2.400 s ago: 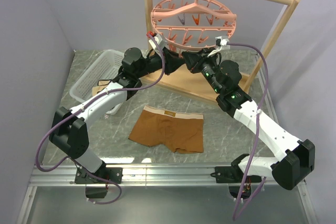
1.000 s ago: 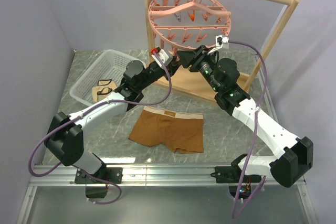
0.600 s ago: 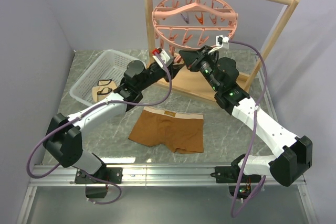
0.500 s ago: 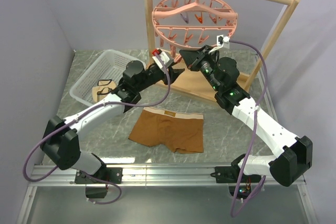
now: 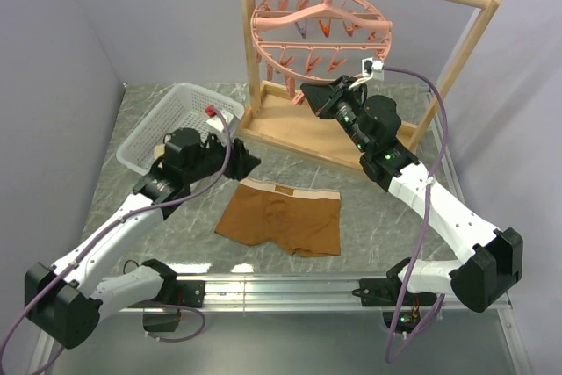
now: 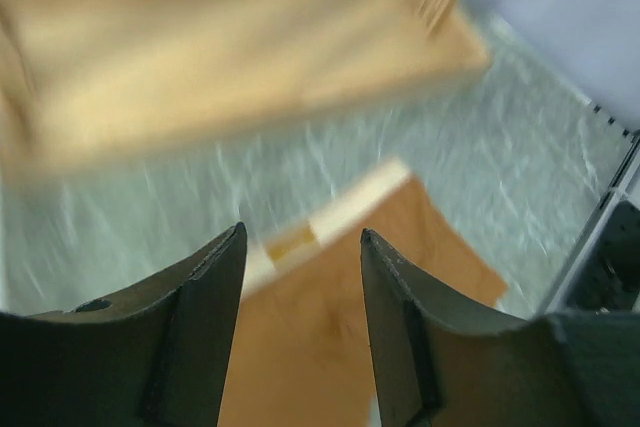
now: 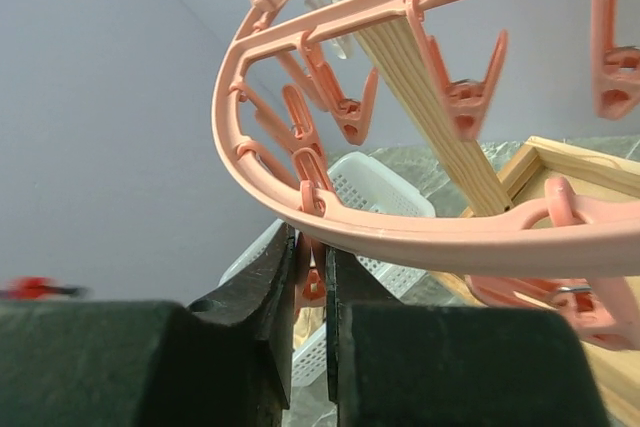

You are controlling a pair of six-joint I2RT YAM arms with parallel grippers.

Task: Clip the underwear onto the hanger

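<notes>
The brown underwear (image 5: pixel 283 217) with a tan waistband lies flat on the table; it also shows in the left wrist view (image 6: pixel 300 347). The salmon-pink round hanger (image 5: pixel 320 34) hangs by its hook from the wooden rack bar. My right gripper (image 5: pixel 305 94) is shut on a hanging clip (image 7: pixel 313 272) under the hanger's ring (image 7: pixel 420 237). My left gripper (image 5: pixel 250 162) is open and empty, well above the left end of the underwear's waistband (image 6: pixel 345 209).
A white basket (image 5: pixel 176 120) at the back left holds a small beige garment (image 5: pixel 167 148). The wooden rack frame (image 5: pixel 307 133) stands at the back, its base on the table, its right post (image 5: pixel 461 50) slanting up.
My left arm has pulled back from beside the hanger and dropped down over the underwear. My right gripper has stayed on the clip; the hanger has swung slightly.
</notes>
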